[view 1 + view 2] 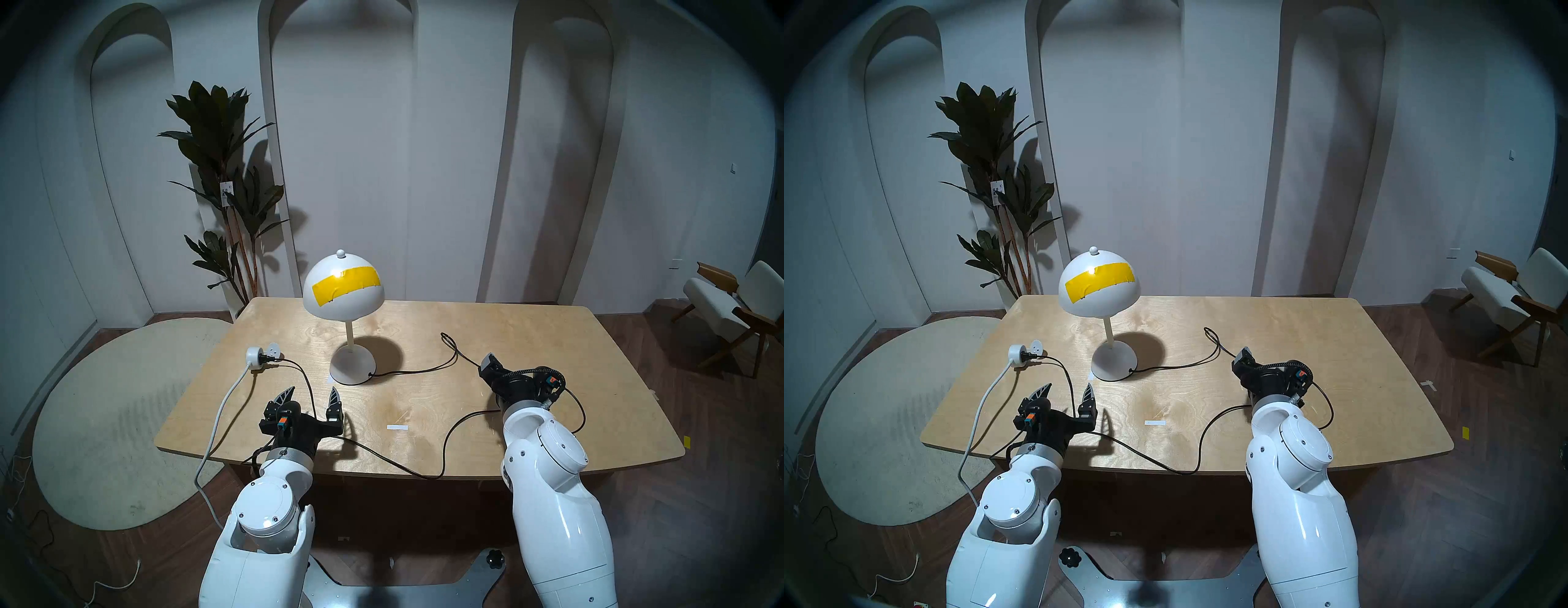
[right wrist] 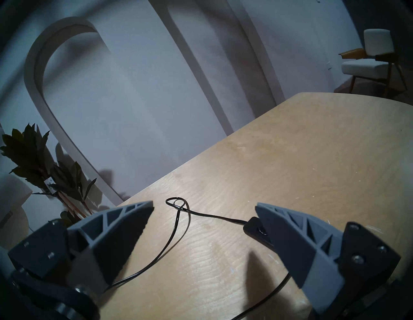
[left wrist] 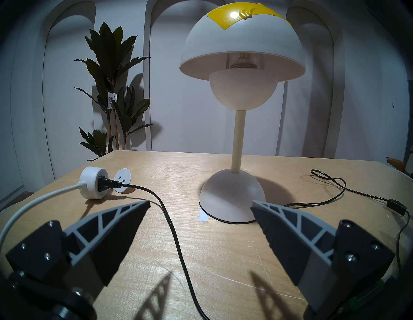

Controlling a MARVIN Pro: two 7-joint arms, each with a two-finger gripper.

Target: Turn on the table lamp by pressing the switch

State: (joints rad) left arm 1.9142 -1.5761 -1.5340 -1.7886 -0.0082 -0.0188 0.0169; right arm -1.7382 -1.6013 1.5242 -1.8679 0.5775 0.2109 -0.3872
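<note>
The white table lamp (image 1: 343, 288) with a yellow tape strip on its dome shade stands at mid-table, unlit; it also shows in the head right view (image 1: 1098, 282) and the left wrist view (image 3: 241, 44). Its black cord (image 1: 424, 370) runs right from the base to a small black inline switch (image 2: 257, 230), also visible in the left wrist view (image 3: 396, 206). My right gripper (image 2: 204, 206) is open, low over the table, with one finger (image 2: 290, 241) just over the switch; I cannot tell if it touches. My left gripper (image 1: 312, 389) is open and empty in front of the lamp base.
A white round socket (image 1: 256, 354) holds the lamp's black plug at the table's left, its white cable hanging off the front edge. The black cord loops over the front edge. A white tape mark (image 1: 396, 426) lies near the front. A plant and a chair stand beyond the table.
</note>
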